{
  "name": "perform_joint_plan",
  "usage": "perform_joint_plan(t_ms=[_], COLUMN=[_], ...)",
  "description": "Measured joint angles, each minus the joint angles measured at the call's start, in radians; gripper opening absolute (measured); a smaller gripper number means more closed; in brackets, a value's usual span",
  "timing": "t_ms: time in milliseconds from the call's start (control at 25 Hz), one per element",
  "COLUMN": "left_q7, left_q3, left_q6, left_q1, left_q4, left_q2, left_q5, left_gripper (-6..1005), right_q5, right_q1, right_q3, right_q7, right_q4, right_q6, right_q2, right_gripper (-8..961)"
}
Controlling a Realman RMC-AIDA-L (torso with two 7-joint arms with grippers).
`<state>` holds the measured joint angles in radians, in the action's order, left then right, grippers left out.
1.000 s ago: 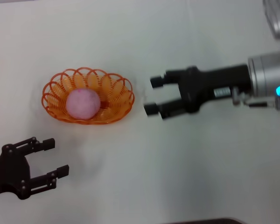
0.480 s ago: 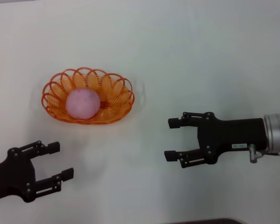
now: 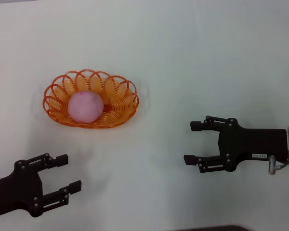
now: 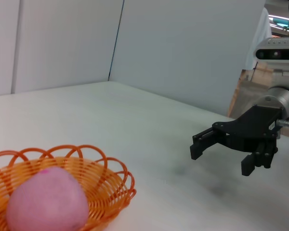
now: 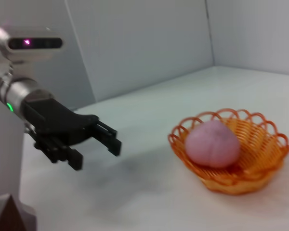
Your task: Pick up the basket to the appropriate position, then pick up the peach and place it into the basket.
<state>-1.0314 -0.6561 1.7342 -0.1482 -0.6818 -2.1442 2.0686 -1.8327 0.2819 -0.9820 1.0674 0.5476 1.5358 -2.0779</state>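
Observation:
The orange basket (image 3: 119,94) sits on the white table at the left-centre. The pink peach (image 3: 85,107) lies inside it. Both also show in the left wrist view, basket (image 4: 111,178) and peach (image 4: 45,202), and in the right wrist view, basket (image 5: 260,159) and peach (image 5: 212,143). My left gripper (image 3: 66,178) is open and empty near the front left, well short of the basket. My right gripper (image 3: 192,143) is open and empty at the right, well apart from the basket. It shows in the left wrist view (image 4: 221,151); the left one shows in the right wrist view (image 5: 94,144).
The white table (image 3: 192,57) stretches to the back and right. A pale wall panel (image 4: 183,43) stands behind the table. A dark edge shows at the table's front (image 3: 212,228).
My right gripper has drawn back from beside the basket toward the front right, staying open. My left gripper has shifted slightly right and toward the front. Basket and peach have not moved.

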Motion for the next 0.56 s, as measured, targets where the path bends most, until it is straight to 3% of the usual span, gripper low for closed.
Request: perform_joint_plan(t_ms=[560], left_q7=[0.001], left_q3=[0.012], left_q6=[-0.005], left_q1=[0.001], left_q4=[0.009], left_q2=[0.002], left_q5=[0.002], left_gripper=[691], right_q5=[-0.001], right_q1=[-0.017], right_q3=[0.005], right_q7=[-0.043], right_q4=[-0.004], right_q6=[-0.015], right_q2=[-0.008], right_gripper=[930])
